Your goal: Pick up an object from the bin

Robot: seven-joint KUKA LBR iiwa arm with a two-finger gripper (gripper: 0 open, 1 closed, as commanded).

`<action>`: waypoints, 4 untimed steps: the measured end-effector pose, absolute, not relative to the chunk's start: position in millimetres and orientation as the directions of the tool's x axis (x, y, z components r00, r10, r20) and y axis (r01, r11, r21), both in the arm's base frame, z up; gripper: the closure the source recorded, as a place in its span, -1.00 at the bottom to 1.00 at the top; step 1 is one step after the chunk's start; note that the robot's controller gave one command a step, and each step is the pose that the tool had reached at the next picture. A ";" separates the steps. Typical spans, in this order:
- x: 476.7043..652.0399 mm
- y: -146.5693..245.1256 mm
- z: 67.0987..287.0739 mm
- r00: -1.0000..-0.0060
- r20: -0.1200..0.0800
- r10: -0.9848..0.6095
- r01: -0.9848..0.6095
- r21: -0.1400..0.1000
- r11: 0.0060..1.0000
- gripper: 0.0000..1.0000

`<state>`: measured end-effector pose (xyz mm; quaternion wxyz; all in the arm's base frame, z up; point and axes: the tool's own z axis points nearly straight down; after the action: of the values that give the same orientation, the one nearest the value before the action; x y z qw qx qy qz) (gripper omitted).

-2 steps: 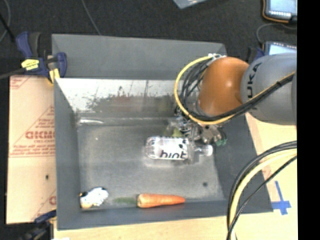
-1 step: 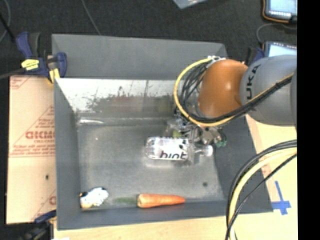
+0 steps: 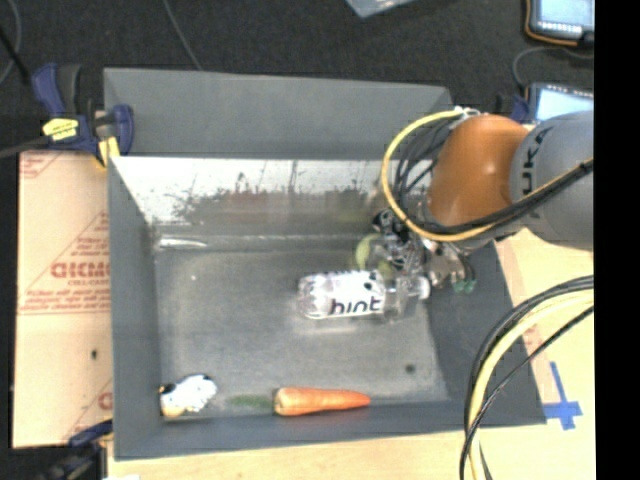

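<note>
Orange cover (image 3: 478,173) on the arm's wrist, ringed by yellow and black cables (image 3: 400,183), reaches in from the right of the frame and hides the upper right corner of the grey metal bin (image 3: 220,318). Below it the gripper (image 3: 405,276) shows as a dark cluster of metal parts just right of the bin's middle. Its tip is lost against the right end of a clear plastic bottle (image 3: 343,298), and whether the claw is apart, together or clamped on that bottle cannot be told.

The bottle lies on its side a little right of the bin's centre, its length running left to right, with a white label bearing the dark letters "hint". Its right end is covered by the gripper, so that end cannot be made out. At the gripper's upper left, close by the bottle's upper right edge, sits a small pale green thing (image 3: 364,251), partly hidden and too unclear to name.

Along the bin's lower edge lie one orange carrot (image 3: 322,400), with a dull green stem pointing left, and, in the lower left corner, one small white-and-black thing (image 3: 188,396) whose kind is hard to tell. Both are well apart from the gripper.

By count there are four things: one bottle, one carrot, one white-and-black thing and one pale green thing.
</note>
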<state>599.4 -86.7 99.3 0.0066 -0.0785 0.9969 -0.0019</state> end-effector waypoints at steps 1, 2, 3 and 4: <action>599.4 -86.7 99.3 -0.988 -0.013 -0.157 -0.157 -0.005 0.988 1.00; 598.4 -83.4 95.2 -0.978 -0.014 -0.210 -0.210 -0.008 0.978 1.00; 588.8 -65.0 75.9 -0.913 -0.015 -0.408 -0.408 -0.011 0.913 1.00; 574.6 -55.9 71.3 -0.807 -0.011 -0.590 -0.590 -0.014 0.807 1.00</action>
<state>574.6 -55.9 71.3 0.0073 -0.3102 0.9506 -0.0048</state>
